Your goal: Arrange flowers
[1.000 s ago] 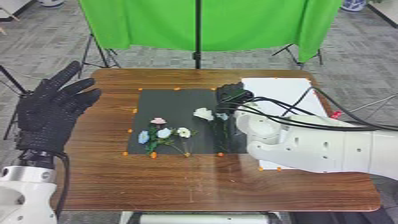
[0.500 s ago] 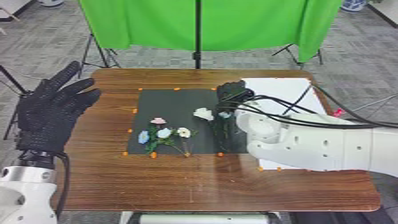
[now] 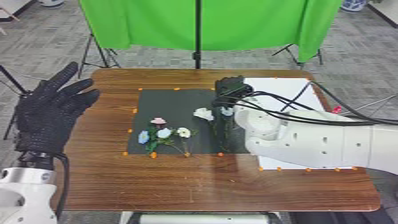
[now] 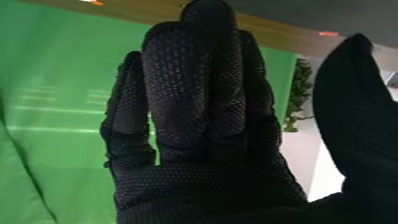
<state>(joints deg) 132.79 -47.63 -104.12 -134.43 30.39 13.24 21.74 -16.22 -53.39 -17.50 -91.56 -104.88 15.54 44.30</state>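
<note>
My left hand (image 3: pixel 55 107) is raised at the table's left side, fingers straight and apart, holding nothing. My right hand (image 3: pixel 231 86) is over the back right part of the black mat (image 3: pixel 178 102), beside the white sheet. In the right wrist view my right hand (image 4: pixel 204 125) has straight fingers and the thumb held away, with nothing between them. On the mat's front left part lie a pink flower (image 3: pixel 158 121), a blue one (image 3: pixel 144 136) and white ones (image 3: pixel 184 132). A larger white flower (image 3: pixel 203 114) and a pale blue one (image 3: pixel 226 111) lie just in front of the right hand.
The white sheet (image 3: pixel 284 87) covers the table's right part, partly under my right arm and its black cables. Orange markers edge the mat and sheet. Beyond the brown table (image 3: pixel 178 185) hangs a green cloth (image 3: pixel 151 25) on stands.
My right hand has lifted and shifted slightly toward the back, and its arm has turned a little. The flowers on the mat and my left hand stay about where they were.
</note>
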